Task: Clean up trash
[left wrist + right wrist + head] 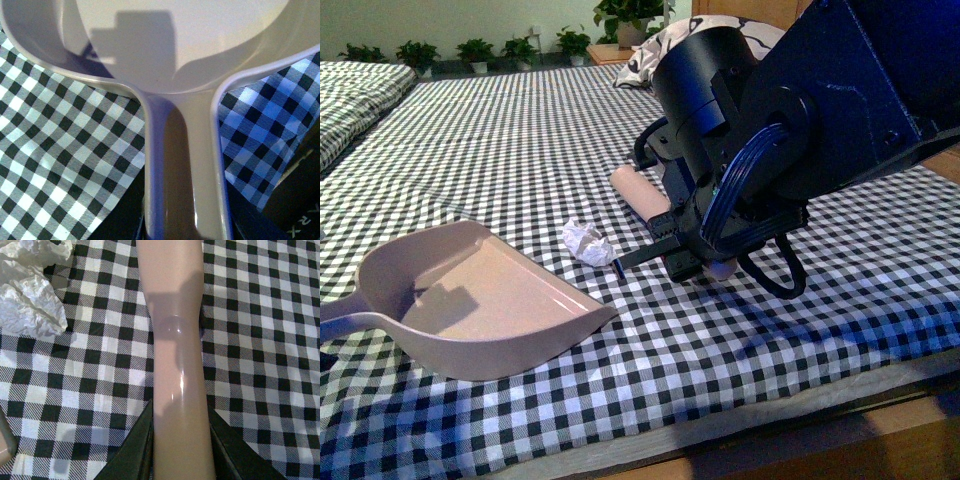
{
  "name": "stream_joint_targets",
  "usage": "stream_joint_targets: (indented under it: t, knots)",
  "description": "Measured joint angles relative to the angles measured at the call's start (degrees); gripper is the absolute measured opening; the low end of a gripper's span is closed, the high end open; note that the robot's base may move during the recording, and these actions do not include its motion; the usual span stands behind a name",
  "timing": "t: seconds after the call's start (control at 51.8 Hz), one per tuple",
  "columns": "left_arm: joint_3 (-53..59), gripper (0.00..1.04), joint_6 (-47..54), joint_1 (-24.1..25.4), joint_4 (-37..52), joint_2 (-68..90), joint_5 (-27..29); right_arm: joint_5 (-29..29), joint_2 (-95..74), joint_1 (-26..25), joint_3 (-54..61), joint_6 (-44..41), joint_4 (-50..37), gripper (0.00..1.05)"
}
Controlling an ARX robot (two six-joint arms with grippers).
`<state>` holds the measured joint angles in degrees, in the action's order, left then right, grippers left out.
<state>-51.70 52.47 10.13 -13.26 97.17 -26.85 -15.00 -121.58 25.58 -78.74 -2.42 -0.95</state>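
The trash (587,242), a small crumpled wad of white paper, lies on the checkered cloth between the pink dustpan (490,300) and the pink brush handle (642,195). It sits just off the pan's open lip. In the right wrist view the trash (30,295) is beside the brush handle (177,365), not touching it. My right gripper (182,460) is shut on that handle, low over the cloth. In the left wrist view my left gripper (187,230) is shut on the handle of the dustpan (187,165). The front view does not show the left gripper.
A black-and-white checkered cloth (500,140) covers the surface, and its front edge (770,410) runs close below the right arm. A patterned white pillow (660,45) lies at the back. Potted plants (480,48) line the far wall. A second checkered bed (350,100) stands at the left.
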Motion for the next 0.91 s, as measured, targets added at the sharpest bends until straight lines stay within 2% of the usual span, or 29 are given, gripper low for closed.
stream_joint_targets:
  t: [0.405,0.907]
  knots:
    - [0.0,0.25,0.0,0.0,0.0,0.0,0.0,0.5,0.0,1.2,3.2,1.7,-0.8,0.21]
    - [0.0,0.25,0.0,0.0,0.0,0.0,0.0,5.6,4.1,5.8,11.3,8.7,-3.0,0.21]
